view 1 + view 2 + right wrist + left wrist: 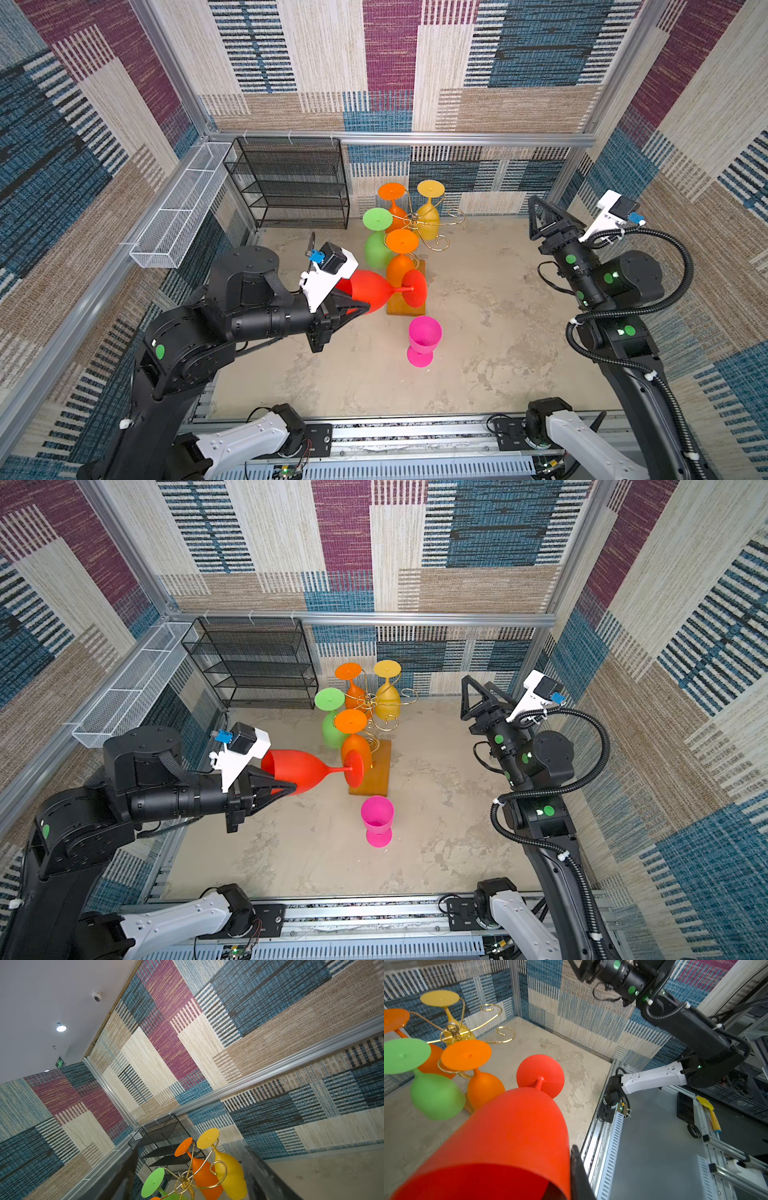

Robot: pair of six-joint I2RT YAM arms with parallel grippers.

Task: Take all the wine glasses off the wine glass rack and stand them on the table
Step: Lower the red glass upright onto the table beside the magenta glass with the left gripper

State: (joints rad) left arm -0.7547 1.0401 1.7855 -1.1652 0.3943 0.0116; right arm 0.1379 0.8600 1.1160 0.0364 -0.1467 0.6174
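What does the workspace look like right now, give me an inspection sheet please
Surface: beige mottled table.
Job's things: rack holds green glass, yellow glass, near orange glass and far orange glass upside down; red glass off it, held sideways; pink glass upright on table.
Clutter: nothing seen.
Grippers: left gripper shut on red glass's rim; right gripper open, empty.
Cables: black hose loops around right arm; thin wires by front rail.
Surroundings: black shelf, white basket, patterned walls.

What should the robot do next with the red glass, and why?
Probably turn the red glass upright and lower it onto the table near the pink glass. The left end effector grips its rim, and it hangs sideways, already free of the rack.
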